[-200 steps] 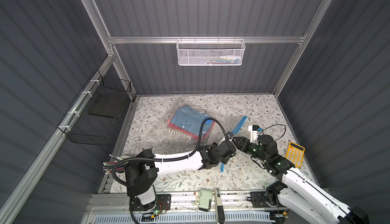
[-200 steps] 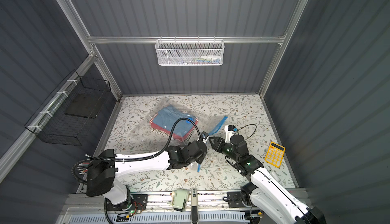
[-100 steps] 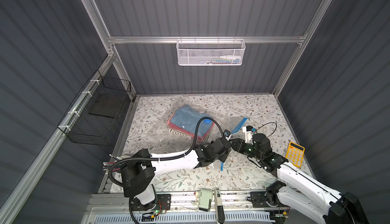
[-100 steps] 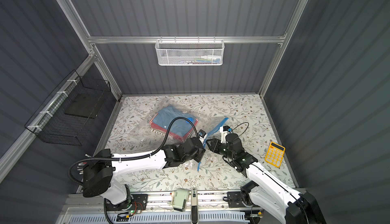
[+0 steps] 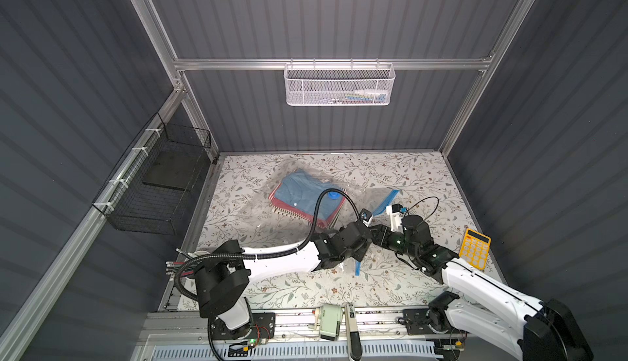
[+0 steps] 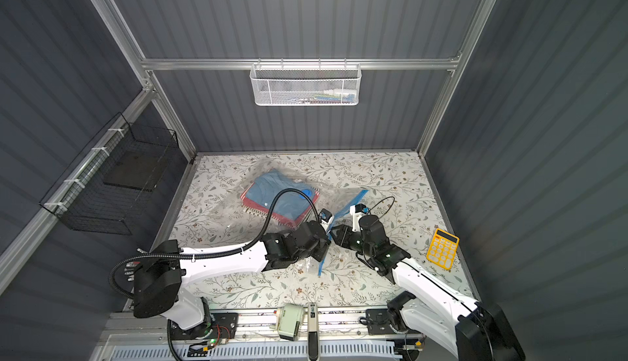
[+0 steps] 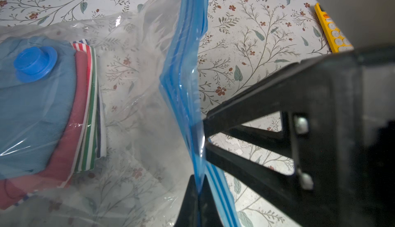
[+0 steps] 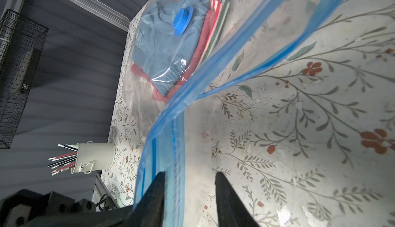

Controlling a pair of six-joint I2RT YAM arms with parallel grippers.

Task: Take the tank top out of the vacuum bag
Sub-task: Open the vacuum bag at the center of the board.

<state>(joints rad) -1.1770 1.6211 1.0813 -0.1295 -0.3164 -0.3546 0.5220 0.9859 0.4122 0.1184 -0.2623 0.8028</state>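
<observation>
The vacuum bag (image 5: 253, 206) lies crinkled on the flowered table, its round blue valve cap (image 7: 35, 63) on top of a stack of folded clothes. A blue ribbed garment (image 7: 32, 112) lies uppermost, over red and striped ones; I take it for the tank top. The bag's blue zip strip (image 7: 186, 65) rises off the table at its near right edge. My left gripper (image 7: 198, 185) is shut on that strip. My right gripper (image 8: 190, 173) faces it closely, open, one finger (image 8: 156, 193) against the strip. In both top views the two grippers (image 5: 365, 237) (image 6: 334, 235) nearly touch.
A yellow calculator (image 5: 475, 248) lies at the right edge. A cream cup of pencils (image 8: 96, 157) stands at the near left corner. A black wire basket (image 5: 159, 186) hangs on the left wall and a white mesh basket (image 5: 339, 85) on the back rail.
Both grippers have shifted a little to the left with the strip, and the right gripper has closed in on the left one. Its jaws narrowed slightly.
</observation>
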